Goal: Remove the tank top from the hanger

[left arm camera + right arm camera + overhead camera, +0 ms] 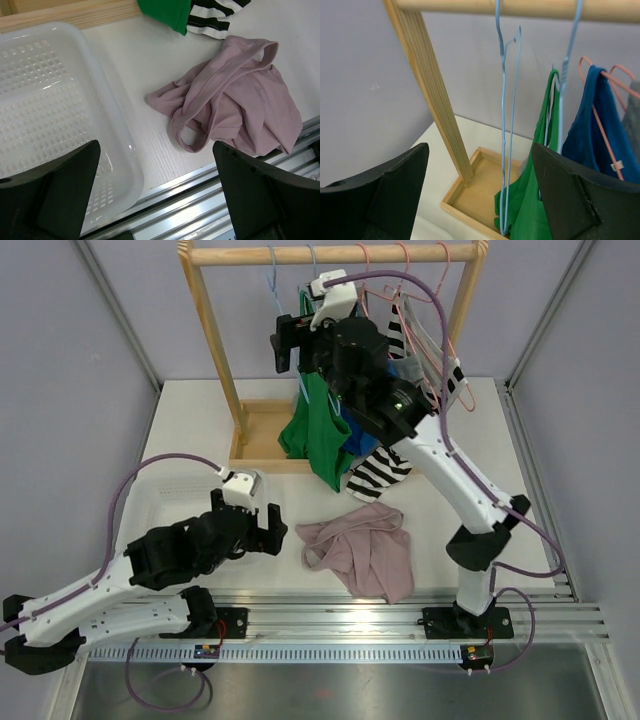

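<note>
Right tool (480, 187), jaws wide and empty, faces the bare blue hanger (502, 150). Closing here would miss the green tank top (520, 215) off to its right.

No text, brand, number or sign can be read in any of the views. A small white tag (618, 166) sits on a pink hanger (602, 131), but no print can be made out on its face. Two little circuit boards (208, 650) lie by the metal rail (350, 615) at the near edge of the worktop; any marking on them is too small to read.
</note>
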Controlling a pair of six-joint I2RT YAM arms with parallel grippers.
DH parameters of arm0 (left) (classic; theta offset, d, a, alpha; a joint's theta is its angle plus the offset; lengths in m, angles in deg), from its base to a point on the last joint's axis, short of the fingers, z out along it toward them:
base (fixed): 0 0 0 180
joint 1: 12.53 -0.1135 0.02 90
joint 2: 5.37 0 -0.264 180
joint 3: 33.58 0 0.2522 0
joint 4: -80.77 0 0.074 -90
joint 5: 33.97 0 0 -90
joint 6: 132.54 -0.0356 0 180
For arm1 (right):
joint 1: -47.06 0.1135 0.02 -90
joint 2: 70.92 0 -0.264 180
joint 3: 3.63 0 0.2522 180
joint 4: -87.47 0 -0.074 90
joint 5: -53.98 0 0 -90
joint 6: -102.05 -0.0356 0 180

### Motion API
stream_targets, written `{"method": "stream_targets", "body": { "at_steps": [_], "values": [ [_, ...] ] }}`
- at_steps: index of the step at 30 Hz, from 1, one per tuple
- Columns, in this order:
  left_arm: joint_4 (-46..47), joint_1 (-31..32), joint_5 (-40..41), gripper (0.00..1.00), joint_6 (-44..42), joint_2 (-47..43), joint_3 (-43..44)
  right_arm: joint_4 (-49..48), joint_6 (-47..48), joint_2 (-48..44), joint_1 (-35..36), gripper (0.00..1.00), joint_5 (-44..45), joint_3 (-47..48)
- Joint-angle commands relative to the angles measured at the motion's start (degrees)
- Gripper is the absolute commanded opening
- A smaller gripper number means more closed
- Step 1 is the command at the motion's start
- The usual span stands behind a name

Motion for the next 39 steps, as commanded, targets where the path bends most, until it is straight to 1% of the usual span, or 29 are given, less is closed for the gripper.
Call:
{"method": "stream_targets", "body": {
  "at_steps": [1,2,3,4,5,6,7,8,10,11,12,14,16,17,20,25,28,31,32,33,34,39],
  "values": [
    [7.8,0.2,-2.1,0.99,-1.5,3.0,3.1,-0.4,-0.9,-11.3,0.5,0.92,-3.9,-2.4],
    [8.6,0.3,-2.7,0.99,-1.6,3.7,3.5,-0.3,-0.9,-13.2,0.5,0.93,-4.2,-5.9],
    [10.1,0.3,-3.9,0.99,-1.9,5.0,3.7,-0.4,-1.0,-17.4,0.5,0.96,-4.5,-8.0],
    [10.8,0.3,-4.3,0.99,-1.9,5.5,3.9,-0.7,-1.1,-19.7,0.5,0.98,-4.7,-10.3],
    [11.5,0.4,-4.6,0.99,-2.0,6.1,4.0,-0.8,-1.3,-22.0,0.5,0.99,-4.7,-15.2],
    [12.8,0.6,-5.1,0.99,-2.1,7.0,4.1,-0.5,-1.5,-26.5,0.5,1.00,-4.7,-17.5],
    [13.2,0.9,-5.2,0.99,-2.1,7.4,4.2,0.2,-1.7,-28.5,0.5,0.99,-4.8,-19.5],
    [13.6,0.9,-5.3,0.99,-2.0,7.8,4.2,2.0,-2.0,-30.8,0.5,1.00,-5.2,-23.7],
    [14.6,1.3,-5.4,0.99,-1.9,8.7,4.1,3.6,-3.0,-37.1,0.5,0.99,-5.3,-28.2],
    [14.9,1.3,-5.4,0.99,-1.9,8.9,4.0,4.5,-3.0,-39.2,0.6,1.00,-6.0,-33.1],
    [15.5,1.4,-5.5,0.99,-1.7,9.2,3.9,4.8,-3.0,-43.0,0.5,0.99,-7.1,-35.5],
    [15.8,1.5,-5.6,0.99,-1.7,9.6,3.9,6.3,-3.1,-46.3,0.5,0.99,-7.0,-41.3],
    [15.9,1.6,-6.0,0.99,-1.5,10.0,3.6,8.0,-3.9,-50.1,0.5,0.99,-5.5,-44.3],
    [16.1,1.6,-6.4,0.99,-1.3,10.2,3.6,10.5,-4.2,-51.0,0.5,0.99,-5.3,-46.7],
    [16.5,1.8,-7.3,0.99,-1.2,11.1,3.6,16.8,-8.1,-53.4,0.5,0.99,-2.7,-50.1],
    [17.7,3.0,-7.0,0.99,-0.7,15.0,4.7,20.1,-15.1,-61.9,0.5,0.99,1.5,-60.9],
    [19.8,3.9,-6.5,0.99,-0.4,20.0,5.0,21.5,-17.7,-68.7,0.5,1.00,2.8,-65.2],
    [23.7,4.8,-6.7,0.99,-0.9,25.8,4.7,23.0,-19.1,-75.3,0.5,0.99,2.0,-67.5],
    [26.8,4.9,-7.2,0.99,-1.5,27.3,4.4,23.4,-19.3,-78.3,0.5,0.99,1.8,-67.9],
    [28.4,4.9,-7.5,0.99,-1.7,28.7,3.5,23.7,-19.6,-79.6,0.5,0.99,1.4,-68.1],
    [30.9,4.9,-7.9,0.99,-2.1,32.3,3.4,24.5,-19.7,-80.8,0.5,1.00,1.1,-68.5],
    [35.3,4.9,-9.1,0.99,-2.0,44.2,4.7,27.3,-19.7,-85.5,0.5,1.00,0.0,-68.6]
  ]
}}
